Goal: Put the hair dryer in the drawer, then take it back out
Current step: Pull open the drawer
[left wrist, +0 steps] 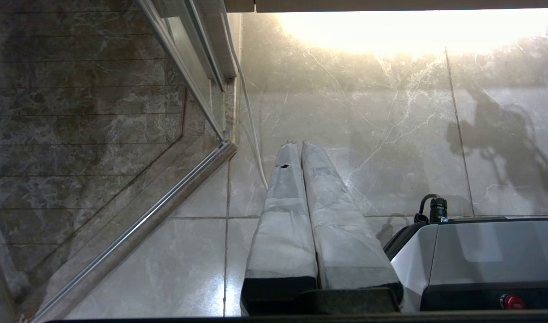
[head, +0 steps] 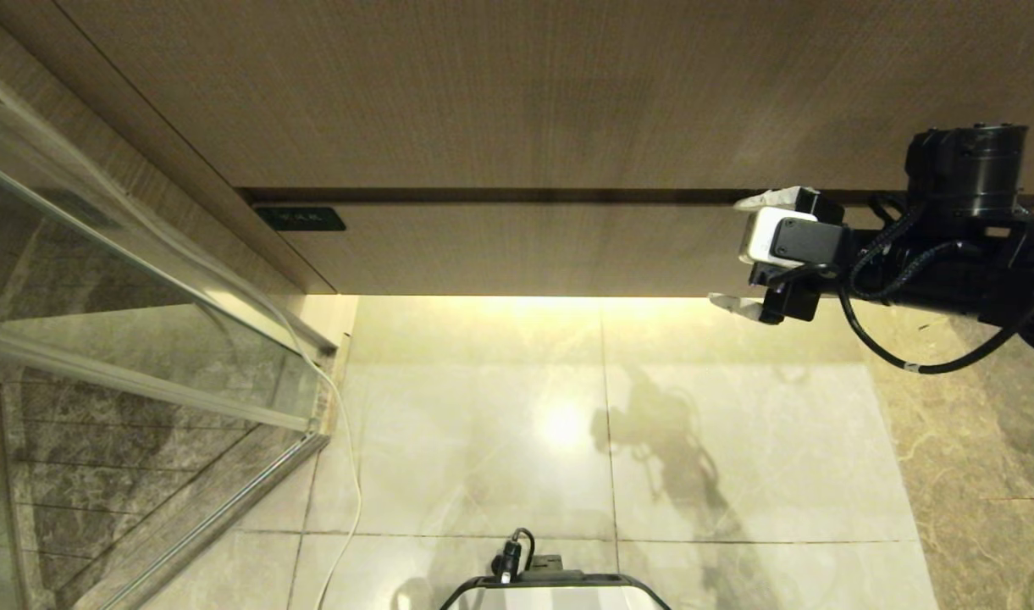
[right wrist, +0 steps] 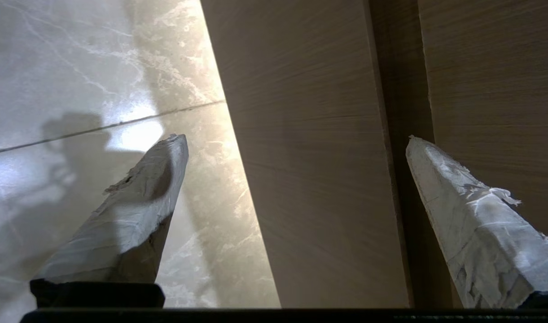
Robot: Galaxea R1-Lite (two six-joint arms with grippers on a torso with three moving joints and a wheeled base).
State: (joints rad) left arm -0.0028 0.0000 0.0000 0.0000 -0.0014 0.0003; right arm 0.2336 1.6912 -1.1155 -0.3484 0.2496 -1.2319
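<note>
Head view looks steeply down at drawer [head: 525, 250] and floor [head: 567, 424]; both wrist views sit nearer, sharing that floor.

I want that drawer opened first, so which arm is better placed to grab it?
The right. Its tool is open and straddles the closed drawer front, one finger at the top seam, one below the bottom edge. The left tool is shut, hanging low over the floor tiles beside the base, away from the drawer.

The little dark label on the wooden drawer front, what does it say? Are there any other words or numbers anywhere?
Small dark rectangular label at the left end of the light wood-grain drawer front: pale marks on it, too small and blurred to read.
Red round button on the robot's grey base: no readable text.
No other words, numbers or signs show in any view.
</note>
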